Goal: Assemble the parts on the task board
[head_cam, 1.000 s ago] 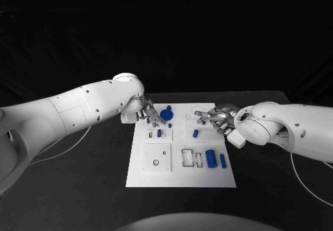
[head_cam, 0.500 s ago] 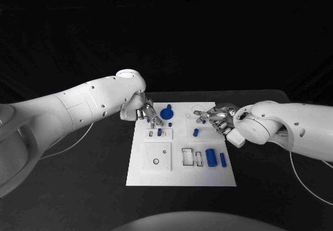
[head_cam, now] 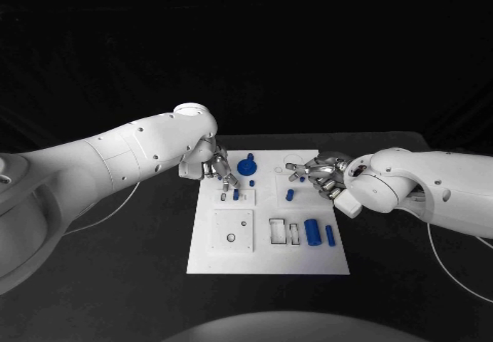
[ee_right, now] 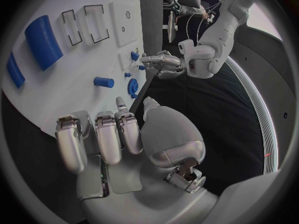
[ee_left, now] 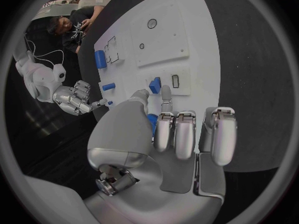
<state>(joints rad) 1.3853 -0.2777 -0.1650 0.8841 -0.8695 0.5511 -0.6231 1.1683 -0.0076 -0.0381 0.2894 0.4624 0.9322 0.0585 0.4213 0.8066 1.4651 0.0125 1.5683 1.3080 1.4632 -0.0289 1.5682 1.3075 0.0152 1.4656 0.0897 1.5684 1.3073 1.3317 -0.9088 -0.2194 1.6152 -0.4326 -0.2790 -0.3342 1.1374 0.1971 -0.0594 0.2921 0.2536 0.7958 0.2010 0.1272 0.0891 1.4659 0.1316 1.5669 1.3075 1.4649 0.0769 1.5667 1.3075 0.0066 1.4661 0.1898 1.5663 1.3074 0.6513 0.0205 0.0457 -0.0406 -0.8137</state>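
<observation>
The white task board [head_cam: 267, 253] lies in the middle of the table. My left hand [head_cam: 216, 171] hovers over its far left corner, fingers bent and only a little apart, holding nothing. It is beside a round blue gear part [head_cam: 246, 168] and a small upright blue part [head_cam: 235, 194]. In the left wrist view the fingertips [ee_left: 165, 92] reach close to that upright part [ee_left: 156, 84]. My right hand [head_cam: 316, 175] hangs at the board's far right edge, fingers only a little apart and empty. A short blue peg [head_cam: 290, 194] lies near it. In the right wrist view its fingers [ee_right: 99, 139] stand over the board [ee_right: 74, 79].
A thick blue cylinder [head_cam: 312, 232] and a thin one [head_cam: 330, 236] lie at the board's near right, beside two rectangular slots [head_cam: 278, 232]. A raised white block with holes [head_cam: 233, 230] sits at the near left. Black table surrounds the board.
My left hand has moved slightly nearer, towards the small upright blue part. The right hand has stayed almost still.
</observation>
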